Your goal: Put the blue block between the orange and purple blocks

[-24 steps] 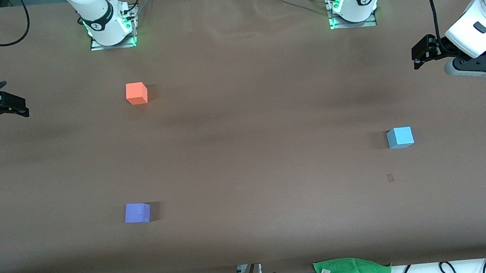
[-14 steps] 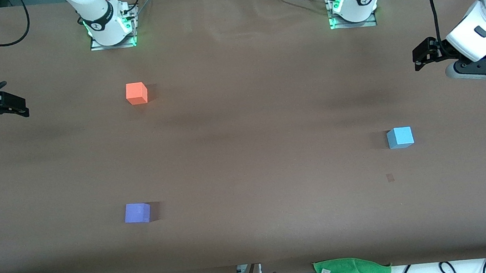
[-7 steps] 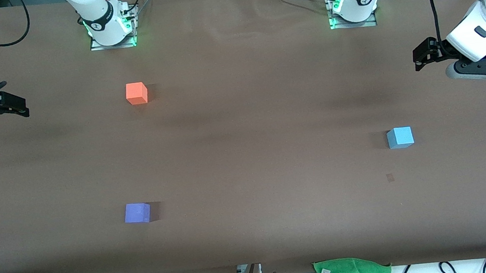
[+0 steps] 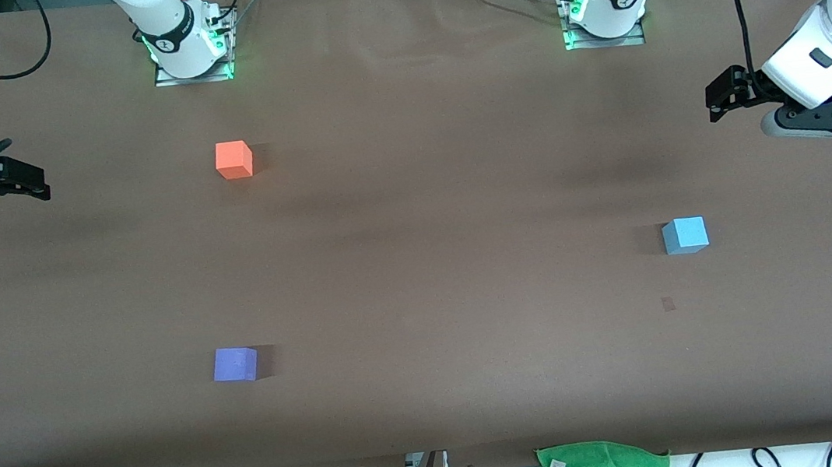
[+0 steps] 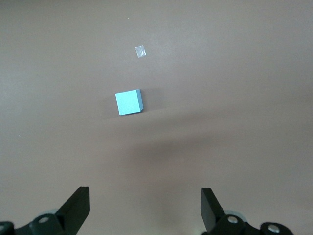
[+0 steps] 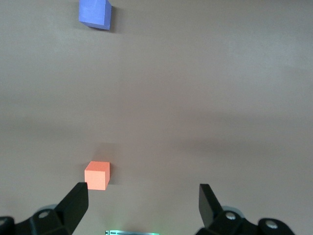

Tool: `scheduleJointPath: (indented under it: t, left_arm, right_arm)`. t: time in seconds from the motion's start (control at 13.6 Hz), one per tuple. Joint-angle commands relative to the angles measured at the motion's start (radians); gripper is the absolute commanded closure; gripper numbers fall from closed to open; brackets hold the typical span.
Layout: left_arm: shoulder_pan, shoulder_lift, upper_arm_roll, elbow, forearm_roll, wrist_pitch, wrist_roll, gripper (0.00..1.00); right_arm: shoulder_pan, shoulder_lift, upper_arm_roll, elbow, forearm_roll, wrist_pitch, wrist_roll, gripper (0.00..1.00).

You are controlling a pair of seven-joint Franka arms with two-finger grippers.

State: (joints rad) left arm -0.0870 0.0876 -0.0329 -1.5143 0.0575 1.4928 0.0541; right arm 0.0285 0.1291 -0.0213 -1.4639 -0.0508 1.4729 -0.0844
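Observation:
The blue block (image 4: 685,235) sits on the brown table toward the left arm's end; it also shows in the left wrist view (image 5: 129,102). The orange block (image 4: 234,159) lies toward the right arm's end, and the purple block (image 4: 235,364) lies nearer the front camera than it. Both also show in the right wrist view, the orange block (image 6: 97,175) and the purple block (image 6: 95,12). My left gripper (image 4: 719,99) hangs open and empty high over the table's edge, apart from the blue block; its jaws show wide apart (image 5: 145,208). My right gripper (image 4: 34,185) is open and empty (image 6: 143,205).
A green cloth (image 4: 603,465) lies off the table's front edge. A small clear scrap (image 4: 668,303) lies on the table nearer the front camera than the blue block. Cables run below the front edge. The two arm bases (image 4: 187,44) stand at the table's back.
My left arm has shifted slightly at the table's edge. The blocks and the right arm have not moved.

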Motion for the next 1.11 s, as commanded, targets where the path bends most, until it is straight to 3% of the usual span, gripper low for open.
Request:
scheduleJointPath:
  t: [0.0,1.03]
  left_arm:
    - [-0.01,0.02,0.005,0.016,0.007,-0.006,0.01,0.0]
    - [-0.011,0.044,0.007,0.045,0.012,-0.006,0.023,0.0]
  right_arm:
    - [-0.007,-0.008,0.006,-0.009,0.017,0.007,0.008,0.0]
    - [-0.007,-0.008,0.006,-0.009,0.026,0.01,0.008,0.0]
